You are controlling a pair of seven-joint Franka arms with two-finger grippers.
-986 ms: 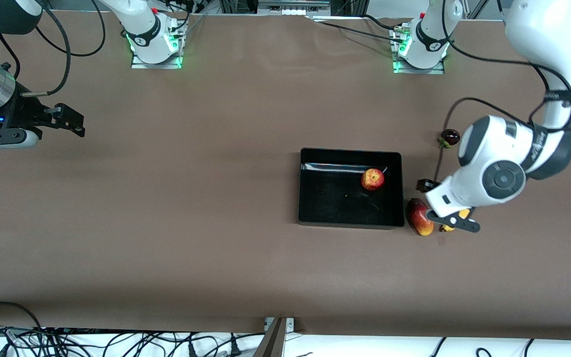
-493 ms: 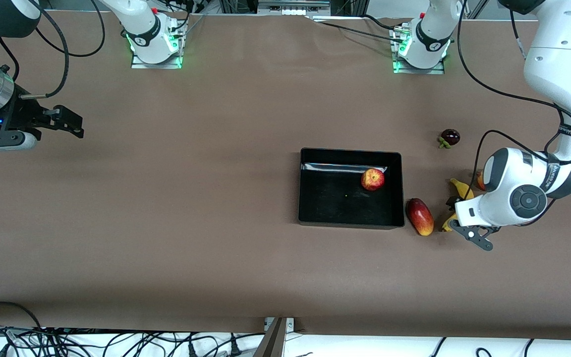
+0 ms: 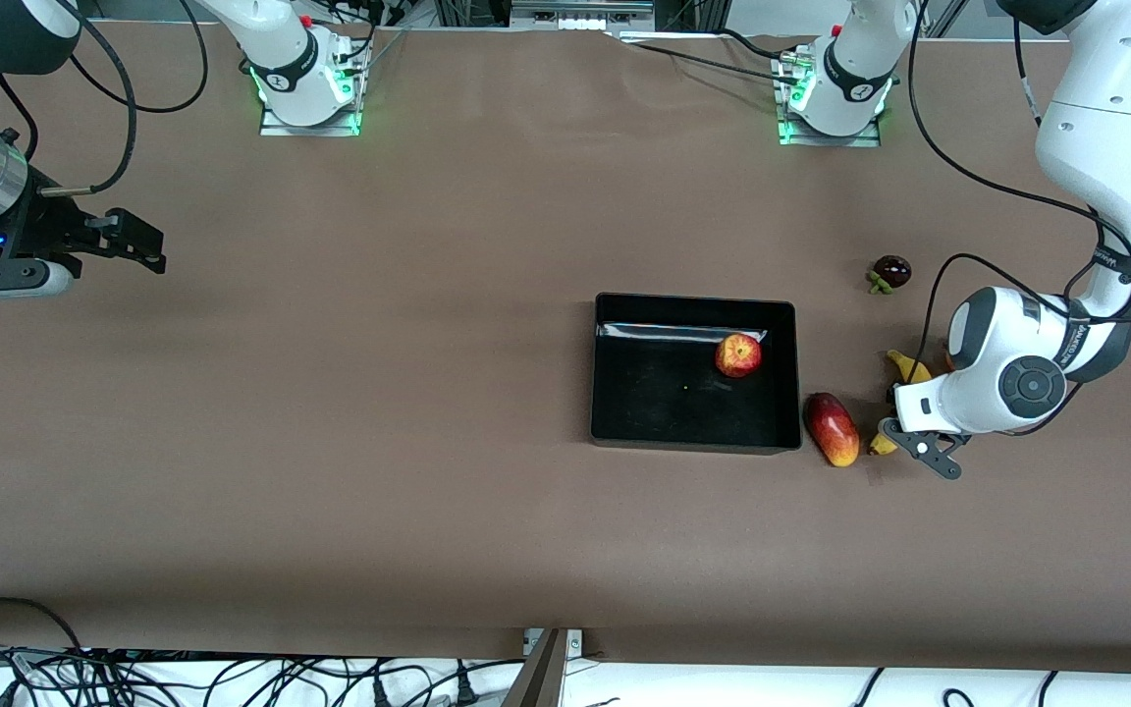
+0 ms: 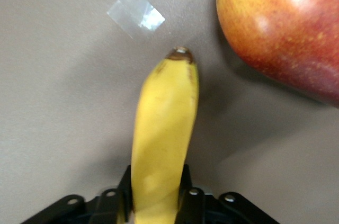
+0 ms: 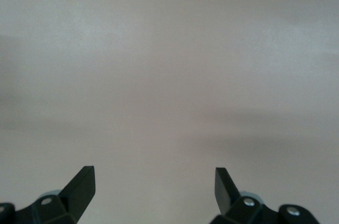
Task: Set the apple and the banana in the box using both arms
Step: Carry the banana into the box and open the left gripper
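Yellow banana (image 4: 161, 144) between closed jaws (left gripper (image 4: 156, 195))

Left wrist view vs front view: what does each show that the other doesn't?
Only the left wrist view: the left tool shut on the banana, and clear tape on the table. Only the front view: the apple in the box, a dark round fruit, and the right tool waiting open over bare table. Both: banana and the red-yellow mango-like fruit.
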